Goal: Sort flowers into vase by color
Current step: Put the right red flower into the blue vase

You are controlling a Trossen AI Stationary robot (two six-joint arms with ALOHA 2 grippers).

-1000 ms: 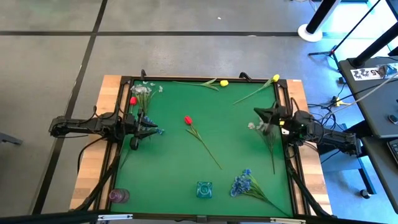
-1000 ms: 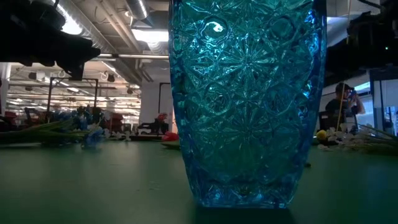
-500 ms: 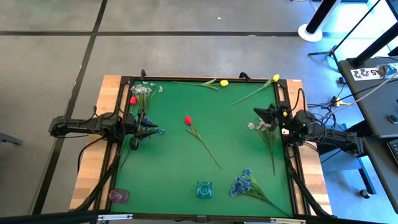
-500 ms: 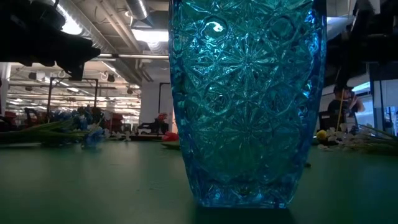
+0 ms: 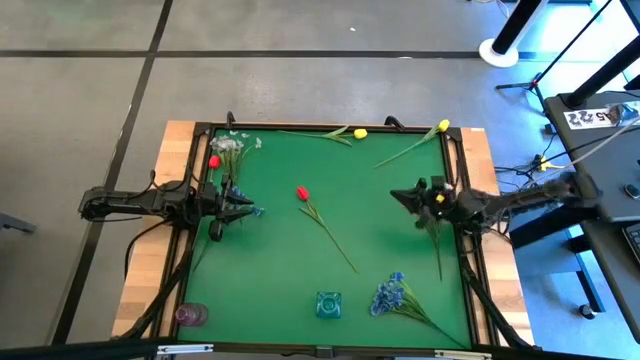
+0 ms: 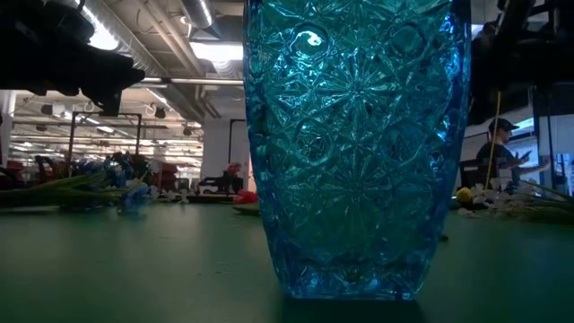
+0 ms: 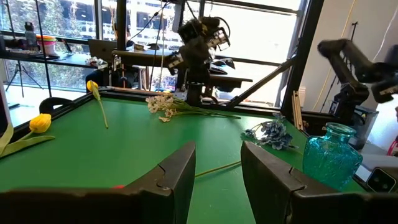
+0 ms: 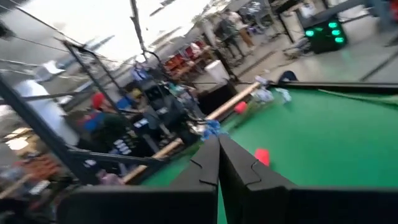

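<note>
Green table (image 5: 380, 230) is carrying everything, stems lying scattered. Blue vase (image 5: 328, 304) is standing at the near edge, blue bunch (image 5: 388, 295) just beside it. Right gripper (image 5: 405, 195) is hovering over the white spray (image 7: 163, 103), fingers pressed together, holding nothing. Left gripper (image 5: 246, 206) is idling part-open, empty. Stems are looking light and floppy (pinch mid-stalk, not the bloom).

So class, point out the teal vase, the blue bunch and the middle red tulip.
teal vase (image 5: 328, 304): high view, its rim.
blue bunch (image 5: 388, 295): high view, its blossoms.
red tulip (image 5: 302, 193): high view, its head.
</note>
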